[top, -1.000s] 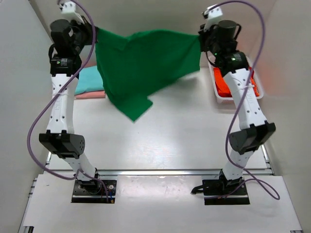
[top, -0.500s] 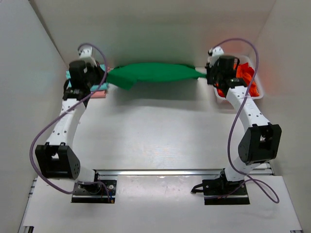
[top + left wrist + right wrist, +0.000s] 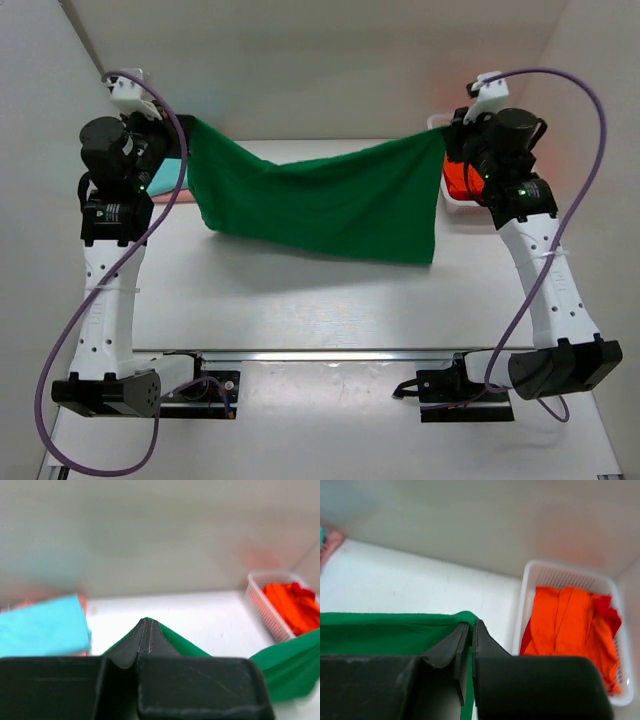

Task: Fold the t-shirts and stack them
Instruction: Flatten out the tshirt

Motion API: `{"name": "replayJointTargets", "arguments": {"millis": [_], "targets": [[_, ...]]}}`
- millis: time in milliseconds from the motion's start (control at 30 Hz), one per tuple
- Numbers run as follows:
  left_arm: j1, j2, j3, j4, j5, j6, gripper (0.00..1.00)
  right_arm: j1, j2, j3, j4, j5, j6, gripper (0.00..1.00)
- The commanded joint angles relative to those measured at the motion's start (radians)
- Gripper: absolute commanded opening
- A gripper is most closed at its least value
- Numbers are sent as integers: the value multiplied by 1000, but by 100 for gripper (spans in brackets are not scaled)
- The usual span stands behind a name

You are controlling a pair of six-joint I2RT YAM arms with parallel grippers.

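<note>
The dark green t-shirt [image 3: 320,205] hangs stretched in the air between my two grippers, above the far half of the table. My left gripper [image 3: 183,140] is shut on its left top corner; in the left wrist view [image 3: 148,625] green cloth [image 3: 192,647] shows behind the closed fingertips. My right gripper [image 3: 447,145] is shut on its right top corner, seen in the right wrist view [image 3: 470,625] with the green cloth [image 3: 380,635] running left. A folded teal t-shirt [image 3: 42,627] lies on a pale pink one [image 3: 20,602] at the far left. An orange-red t-shirt [image 3: 570,625] lies in the basket.
A white plastic lattice basket [image 3: 530,580] stands at the far right of the table, against the back wall [image 3: 320,70]. White side walls close in the table on the left and right. The arm bases [image 3: 190,385] sit at the near edge.
Both grippers have lifted and pulled back toward me. The green shirt, held lower in the air at the far edge half a second ago, now hangs spread out as a wide sheet.
</note>
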Motion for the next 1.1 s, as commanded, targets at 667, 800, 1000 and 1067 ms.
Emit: {"name": "replayJointTargets", "arguments": {"millis": [667,800,1000,1067], "targets": [[66,561,697,-25,86,-67,0,-106,508,749,-50,-117,-85,0],[67,489,648,-45,84,-58,0,-130,436,640,-45,-157,-70,0],[47,238,382,15,66,-47,0,-97,259,344,17,-114,-87,0],[40,147,228,75,57,-56,0,-100,195,168,67,-129,-57,0]]}}
